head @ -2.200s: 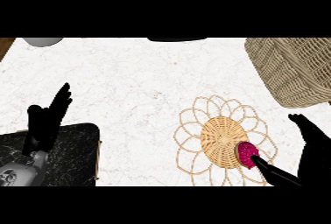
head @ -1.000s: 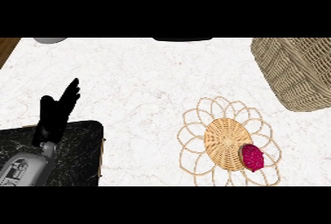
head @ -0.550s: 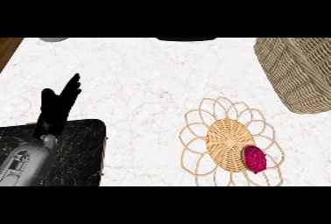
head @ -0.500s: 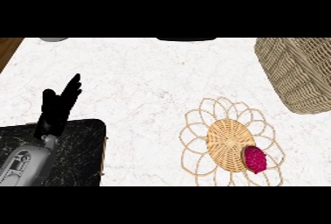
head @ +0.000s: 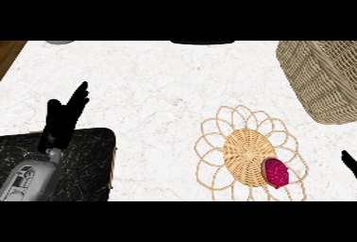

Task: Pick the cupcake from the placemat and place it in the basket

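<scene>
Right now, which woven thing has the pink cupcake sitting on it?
The flat flower-shaped placemat near the bottom holds the cupcake, at the lower right of its woven middle. The tall basket at the top right holds no cupcake.

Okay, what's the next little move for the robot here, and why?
Probably bring the right hand, only a sliver at the view's right edge, leftward toward the cupcake. The cupcake lies ungrasped on the placemat's lower right, nearest that hand, and the basket sits on the same side. The left hand rests open far away.

Matte black left robot hand [head: 61, 118] with slim fingers, pale grey forearm [head: 29, 177] with dark recessed panel
</scene>
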You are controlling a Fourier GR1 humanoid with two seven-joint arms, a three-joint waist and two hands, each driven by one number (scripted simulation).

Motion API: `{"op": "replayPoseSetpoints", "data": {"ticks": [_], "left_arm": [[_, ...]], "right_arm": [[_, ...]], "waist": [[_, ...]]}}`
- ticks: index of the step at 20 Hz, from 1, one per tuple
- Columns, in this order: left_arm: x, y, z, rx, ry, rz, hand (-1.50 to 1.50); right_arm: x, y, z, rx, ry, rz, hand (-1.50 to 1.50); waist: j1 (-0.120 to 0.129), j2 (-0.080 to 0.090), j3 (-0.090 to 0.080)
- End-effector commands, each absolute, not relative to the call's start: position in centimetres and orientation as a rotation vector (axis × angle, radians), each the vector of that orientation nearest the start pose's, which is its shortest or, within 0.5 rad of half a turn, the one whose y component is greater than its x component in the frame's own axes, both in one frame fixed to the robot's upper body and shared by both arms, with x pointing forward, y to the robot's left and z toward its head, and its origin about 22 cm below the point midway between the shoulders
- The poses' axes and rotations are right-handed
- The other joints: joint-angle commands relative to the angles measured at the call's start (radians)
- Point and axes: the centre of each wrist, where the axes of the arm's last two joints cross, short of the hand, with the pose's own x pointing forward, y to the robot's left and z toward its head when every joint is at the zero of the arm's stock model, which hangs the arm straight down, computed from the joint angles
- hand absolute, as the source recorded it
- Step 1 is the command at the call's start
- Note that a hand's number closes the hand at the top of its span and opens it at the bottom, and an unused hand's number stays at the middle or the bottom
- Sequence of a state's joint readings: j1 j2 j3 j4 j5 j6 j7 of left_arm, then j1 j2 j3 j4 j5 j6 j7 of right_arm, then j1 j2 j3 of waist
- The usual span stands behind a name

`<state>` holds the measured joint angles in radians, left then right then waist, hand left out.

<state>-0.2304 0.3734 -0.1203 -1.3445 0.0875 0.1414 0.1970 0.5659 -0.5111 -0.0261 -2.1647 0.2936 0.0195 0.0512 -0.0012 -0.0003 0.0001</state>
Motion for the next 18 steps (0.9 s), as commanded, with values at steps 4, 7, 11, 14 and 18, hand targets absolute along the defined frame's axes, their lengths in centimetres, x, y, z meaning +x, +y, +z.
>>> {"op": "replayPoseSetpoints", "data": {"ticks": [4,7,11,14,18], "left_arm": [[28.4,27.0,3.3,0.261,-1.35,-0.201,0.0],[28.1,27.8,2.0,0.271,-1.342,-0.218,0.0],[28.5,28.8,2.3,0.274,-1.35,-0.202,0.0],[27.9,27.0,3.8,0.265,-1.35,-0.206,0.0],[30.3,27.4,2.7,0.268,-1.36,-0.206,0.0]], "right_arm": [[14.5,-31.2,6.7,-0.622,-1.473,0.634,-1.5],[12.8,-29.8,5.9,-0.625,-1.469,0.636,-1.5],[13.2,-28.3,6.3,-0.627,-1.468,0.646,-1.5],[14.8,-27.9,5.0,-0.605,-1.448,0.663,-1.5],[16.3,-28.0,4.8,-0.598,-1.461,0.653,-1.5]], "waist": [[0.003,-0.001,0.0],[-0.003,-0.001,0.0],[-0.003,0.0,0.0],[0.0,-0.001,0.0],[-0.003,0.0,0.0]]}}
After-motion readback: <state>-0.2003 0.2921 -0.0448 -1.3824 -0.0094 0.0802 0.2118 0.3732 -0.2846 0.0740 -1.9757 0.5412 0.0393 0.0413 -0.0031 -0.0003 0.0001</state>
